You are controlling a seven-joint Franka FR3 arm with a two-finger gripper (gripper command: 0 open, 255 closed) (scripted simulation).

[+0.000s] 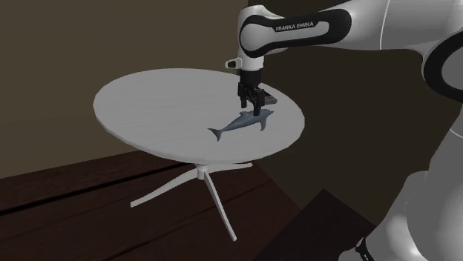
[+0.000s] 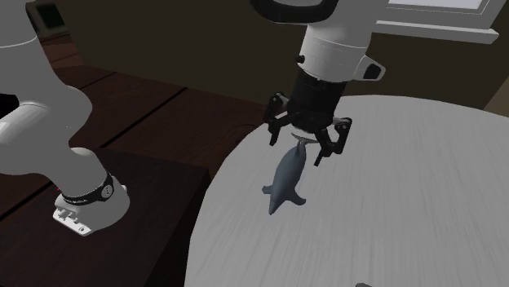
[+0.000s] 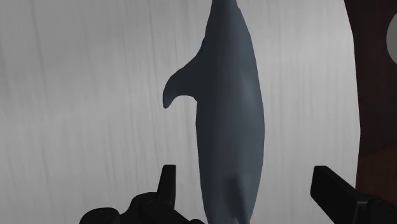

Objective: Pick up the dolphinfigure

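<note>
The black gripper (image 3: 243,170) hangs open, its 2 fingers (image 3: 167,186) standing wide apart on either side of the dolphin figure (image 3: 229,114). Neither finger touches the figure, which sits nearer to 1 of them than to the other. The middle of the blue-grey body lies between the fingers. From there the body tapers away from the hand, with a curved fin sticking out to one side.

In the shoulder view the gripper (image 1: 252,104) points straight down over the dolphin figure (image 1: 241,124), its fingertips above the middle of the figure. The figure lies flat on the round pale-grey table (image 1: 163,96), near the rim on the arm's side, its forked end pointing toward that view's lower left.

The second exterior view shows the gripper (image 2: 302,143) from the other side, jaws spread, with the dolphin figure (image 2: 287,179) stretching from between them toward the table (image 2: 408,212) rim.

Beneath the tabletop, a white pedestal with splayed legs (image 1: 194,182) stands on a dark wooden floor (image 1: 67,193). The arm's white base (image 2: 81,200) is mounted on a dark stand (image 2: 155,183) just beside the table. Beyond the table, a white ledge (image 2: 440,24) runs along a dim brown wall (image 2: 204,49).
</note>
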